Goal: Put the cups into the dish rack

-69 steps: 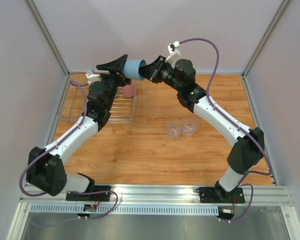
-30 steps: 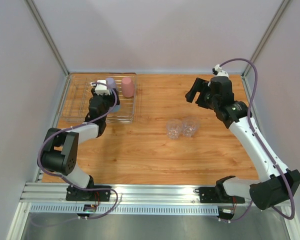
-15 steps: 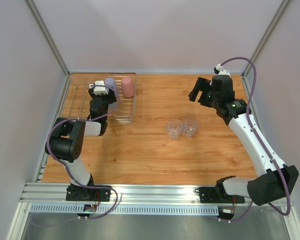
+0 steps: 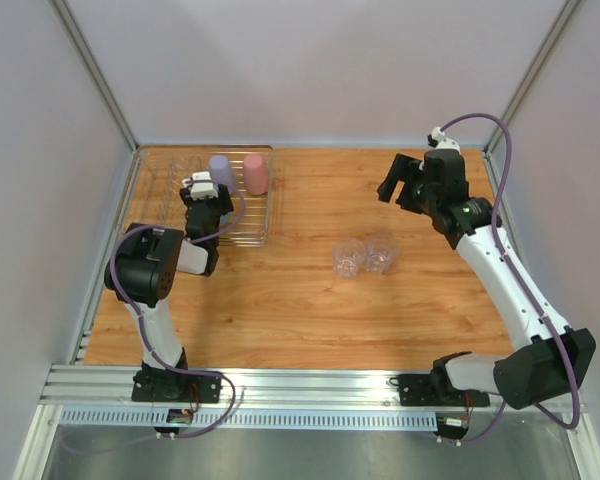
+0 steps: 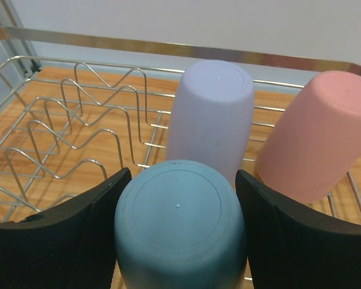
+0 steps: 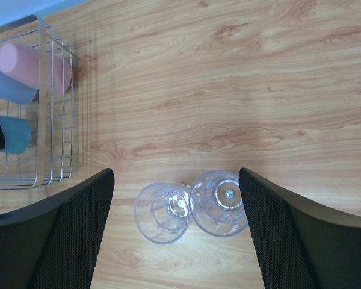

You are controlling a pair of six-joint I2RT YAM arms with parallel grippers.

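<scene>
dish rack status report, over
Left pincer shut on blue cup in dish rack; lavender cup, pink cup racked. Right pincer open over clear tumblers on table. Nothing blocking.

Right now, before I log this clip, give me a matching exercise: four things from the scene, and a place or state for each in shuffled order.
Things:
1. blue cup
2. pink cup
3. clear tumblers
4. right gripper

Places or states:
A. open, above the table
B. in the dish rack, with no gripper on it
C. in the dish rack, between the fingers of the left gripper
D. side by side on the table, outside the dish rack

Pairs: 1-C, 2-B, 3-D, 4-A
</scene>
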